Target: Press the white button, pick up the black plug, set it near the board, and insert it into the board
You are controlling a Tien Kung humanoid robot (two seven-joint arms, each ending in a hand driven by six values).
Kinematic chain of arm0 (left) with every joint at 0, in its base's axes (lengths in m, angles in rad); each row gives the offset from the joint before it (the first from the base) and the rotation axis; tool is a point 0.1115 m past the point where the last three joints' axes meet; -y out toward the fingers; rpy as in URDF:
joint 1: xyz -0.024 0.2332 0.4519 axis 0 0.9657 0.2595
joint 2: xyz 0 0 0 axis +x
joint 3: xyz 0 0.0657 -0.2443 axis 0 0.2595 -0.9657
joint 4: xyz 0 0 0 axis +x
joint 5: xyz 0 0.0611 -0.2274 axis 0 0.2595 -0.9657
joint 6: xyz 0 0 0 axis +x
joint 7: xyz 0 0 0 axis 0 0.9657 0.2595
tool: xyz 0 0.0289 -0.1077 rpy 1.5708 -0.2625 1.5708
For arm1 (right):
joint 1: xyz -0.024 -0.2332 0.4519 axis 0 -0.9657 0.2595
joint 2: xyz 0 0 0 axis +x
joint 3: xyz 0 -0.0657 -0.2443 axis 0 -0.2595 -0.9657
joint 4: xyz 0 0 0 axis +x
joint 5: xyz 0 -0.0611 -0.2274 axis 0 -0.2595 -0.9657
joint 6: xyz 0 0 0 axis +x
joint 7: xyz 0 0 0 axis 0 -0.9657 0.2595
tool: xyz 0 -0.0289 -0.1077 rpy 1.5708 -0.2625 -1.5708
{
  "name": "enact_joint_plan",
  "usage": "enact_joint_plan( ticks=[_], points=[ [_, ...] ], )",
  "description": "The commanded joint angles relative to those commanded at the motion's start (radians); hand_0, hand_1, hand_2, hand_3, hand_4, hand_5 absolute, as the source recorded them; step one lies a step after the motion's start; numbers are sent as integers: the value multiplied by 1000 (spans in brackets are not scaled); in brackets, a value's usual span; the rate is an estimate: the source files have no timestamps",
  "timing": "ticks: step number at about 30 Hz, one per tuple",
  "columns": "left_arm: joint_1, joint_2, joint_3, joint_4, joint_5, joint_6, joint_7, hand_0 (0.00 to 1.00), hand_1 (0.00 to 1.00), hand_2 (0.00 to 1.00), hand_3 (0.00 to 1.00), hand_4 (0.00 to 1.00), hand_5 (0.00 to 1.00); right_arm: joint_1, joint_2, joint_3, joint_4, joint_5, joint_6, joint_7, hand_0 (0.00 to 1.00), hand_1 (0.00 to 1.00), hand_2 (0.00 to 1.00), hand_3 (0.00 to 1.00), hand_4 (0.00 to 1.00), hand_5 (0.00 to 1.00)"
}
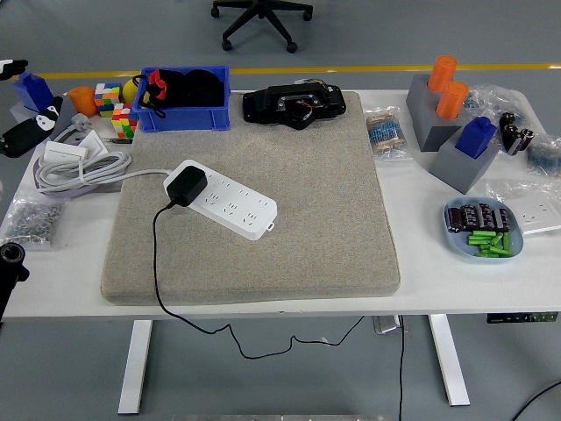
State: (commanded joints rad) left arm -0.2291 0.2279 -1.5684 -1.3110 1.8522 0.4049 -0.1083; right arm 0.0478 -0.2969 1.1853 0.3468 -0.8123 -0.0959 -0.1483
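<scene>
The left hand [24, 133] sits at the counter's [421, 263] left edge, its grip unclear; the black plug [186, 185] is seated in the board [226, 199].
</scene>
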Motion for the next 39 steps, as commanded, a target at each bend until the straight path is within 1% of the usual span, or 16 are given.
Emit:
enact_joint_plan(
  ticks=[7, 12, 19, 31, 39],
  points=[
    [-2, 2, 7, 1, 0, -1, 2, 816, 786, 729, 698, 792, 212, -5, 2, -4, 1, 2, 0, 0, 702, 622, 631, 600, 588, 285],
    [1, 0, 5, 1, 4, 20, 20, 816, 786, 729, 698, 792, 212, -11, 3, -5, 2, 1, 0, 0, 702, 622, 631, 600, 588, 285],
    [5, 4, 10, 0, 0, 11, 21, 823, 789, 731, 688, 791, 209, -18, 5, -4, 1, 0, 1, -1, 702, 622, 632, 602, 592, 291],
    [-1, 1, 19, -1, -4, 9, 20, 823, 788, 732, 684, 790, 208, -19, 5, -2, 2, 1, 1, 0, 702, 621, 632, 602, 593, 291],
    [4, -3, 18, -2, -2, 7, 21, 823, 789, 733, 685, 790, 207, -23, 6, 0, 2, 1, 2, -1, 702, 621, 632, 602, 593, 292]
  ],
)
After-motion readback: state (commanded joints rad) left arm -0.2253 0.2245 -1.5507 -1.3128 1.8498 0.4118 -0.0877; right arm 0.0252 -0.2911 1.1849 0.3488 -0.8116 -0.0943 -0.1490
